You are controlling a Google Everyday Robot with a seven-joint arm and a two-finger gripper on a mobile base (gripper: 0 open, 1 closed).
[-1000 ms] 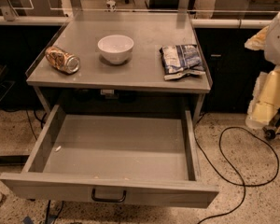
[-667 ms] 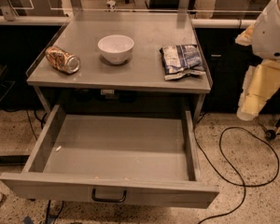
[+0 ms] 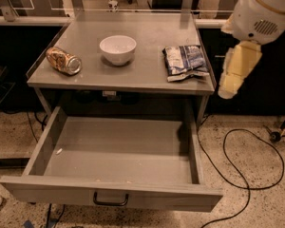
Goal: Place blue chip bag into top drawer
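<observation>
The top drawer [image 3: 61,191] is pulled out ready for the blue chip bag [image 3: 185,61] on the table [image 3: 147,77], with the gripper [image 3: 235,72] poised beside it, its fingers parted wide.

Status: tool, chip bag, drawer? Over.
Tool hangs off table's right edge. Blue chip bag flat on top, untouched. Top drawer open. Bowl and can left of bag.

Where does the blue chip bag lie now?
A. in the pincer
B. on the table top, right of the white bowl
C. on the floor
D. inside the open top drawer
B: the blue chip bag lies on the table top right of the white bowl; the pincer hangs beyond the table's right edge, apart from it.
</observation>
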